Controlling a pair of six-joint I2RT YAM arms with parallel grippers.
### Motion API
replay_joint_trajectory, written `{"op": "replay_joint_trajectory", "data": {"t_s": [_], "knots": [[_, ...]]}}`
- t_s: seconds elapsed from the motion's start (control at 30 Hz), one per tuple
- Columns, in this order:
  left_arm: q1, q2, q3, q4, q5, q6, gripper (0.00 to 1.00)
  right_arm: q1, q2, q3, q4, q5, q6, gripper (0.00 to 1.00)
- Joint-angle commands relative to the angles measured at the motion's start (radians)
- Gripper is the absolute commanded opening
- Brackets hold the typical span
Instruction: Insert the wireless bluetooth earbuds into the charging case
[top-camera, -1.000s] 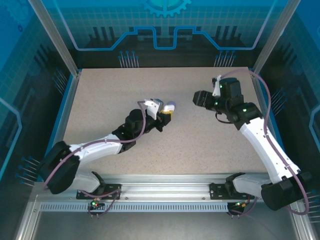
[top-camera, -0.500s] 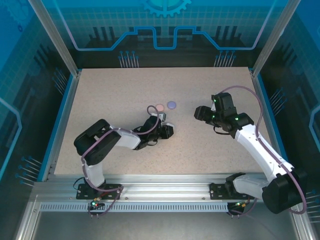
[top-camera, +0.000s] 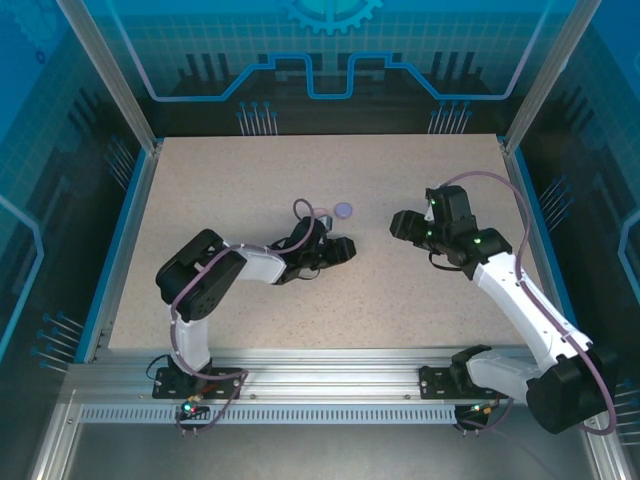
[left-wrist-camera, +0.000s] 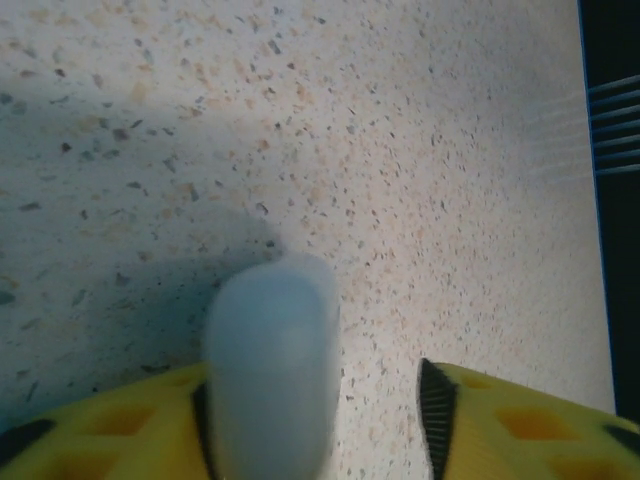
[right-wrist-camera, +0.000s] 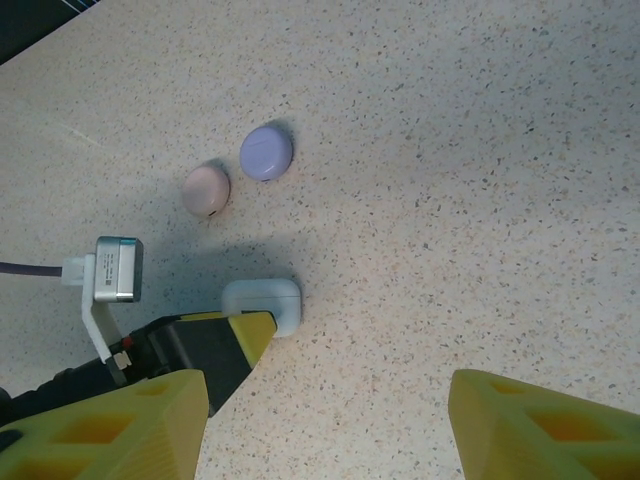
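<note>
As viewed from above, the left gripper was set low near the purple case; the right gripper was held well apart, presumably leaving room. Left wrist: jaws parted, white case touched by one pad, unclamped. Right wrist: own jaws wide, empty; pink case beside purple; cases shut, earbuds' place undetermined

White charging case, rounded and closed, lies flat on the tabletop. Pink charging case and purple charging case, both round and closed, lie just beside each other near it.
</note>
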Motion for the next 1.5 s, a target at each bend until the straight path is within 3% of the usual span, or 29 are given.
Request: {"op": "replay_joint_trajectory", "data": {"t_s": [0.0, 0.2, 0.3, 0.43, 0.57, 0.73, 0.87, 1.0, 1.1, 1.3, 1.47], "knots": [[0.046, -0.037, -0.033, -0.134, -0.019, 0.007, 0.66, -0.003, -0.022, 0.011, -0.011, 0.015, -0.006, 0.66], [0.117, -0.181, -0.073, -0.275, -0.052, 0.065, 0.89, -0.007, -0.042, 0.022, -0.035, 0.027, -0.012, 0.74], [0.165, -0.282, -0.091, -0.369, -0.070, 0.110, 0.99, -0.011, -0.058, 0.022, -0.052, 0.039, -0.019, 0.83], [0.216, -0.438, -0.097, -0.490, -0.103, 0.188, 0.99, -0.023, -0.091, 0.001, -0.068, 0.070, -0.031, 1.00], [0.252, -0.602, -0.072, -0.611, -0.163, 0.275, 0.99, -0.055, -0.131, -0.028, -0.073, 0.103, -0.066, 1.00], [0.264, -0.764, -0.040, -0.697, -0.320, 0.425, 0.99, -0.104, -0.138, -0.028, -0.100, 0.202, -0.128, 1.00], [0.263, -0.891, -0.119, -0.594, -0.476, 0.569, 0.99, -0.152, -0.135, -0.052, -0.053, 0.335, -0.151, 1.00], [0.266, -0.973, -0.232, -0.425, -0.592, 0.730, 0.99, -0.175, -0.154, -0.172, 0.147, 0.504, -0.185, 1.00], [0.284, -0.986, -0.293, -0.343, -0.641, 0.821, 0.99, -0.206, -0.137, -0.250, 0.313, 0.526, -0.245, 1.00], [0.395, -0.981, -0.394, -0.174, -0.633, 0.880, 0.99, -0.248, -0.032, -0.334, 0.510, 0.515, -0.436, 1.00], [0.488, -0.970, -0.487, -0.014, -0.579, 0.864, 0.99, -0.264, 0.038, -0.426, 0.694, 0.504, -0.472, 1.00]]}}
